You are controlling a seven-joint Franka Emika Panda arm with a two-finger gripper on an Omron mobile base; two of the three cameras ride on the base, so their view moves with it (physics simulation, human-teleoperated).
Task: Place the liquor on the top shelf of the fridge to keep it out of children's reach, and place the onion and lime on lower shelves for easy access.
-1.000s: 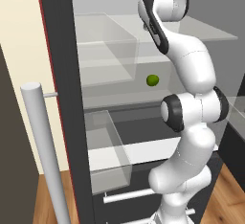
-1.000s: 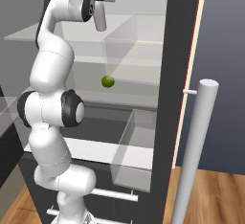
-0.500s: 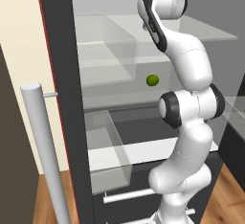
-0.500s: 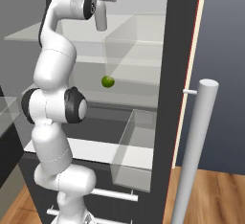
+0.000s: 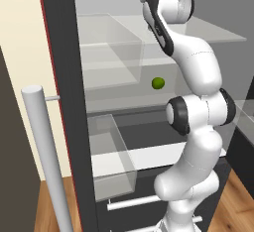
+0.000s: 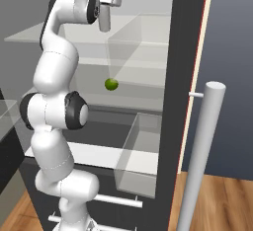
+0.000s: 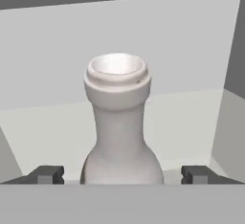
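Wood floor (image 5: 47, 211) at bottom left of left base view. Cream wall (image 5: 22, 42) at upper left. Dark blue-grey wall (image 6: 232, 52) at right of right base view.

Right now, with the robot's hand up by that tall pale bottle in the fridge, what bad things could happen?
1. The slim pale grey-white bottle stands upright between the open jaws of the gripper, with a gap on each side. Pulling back crookedly could bump its neck and tip it.
2. The small round yellow-green lime sits loose on a lower translucent glass shelf; it might roll if the arm nudges it.
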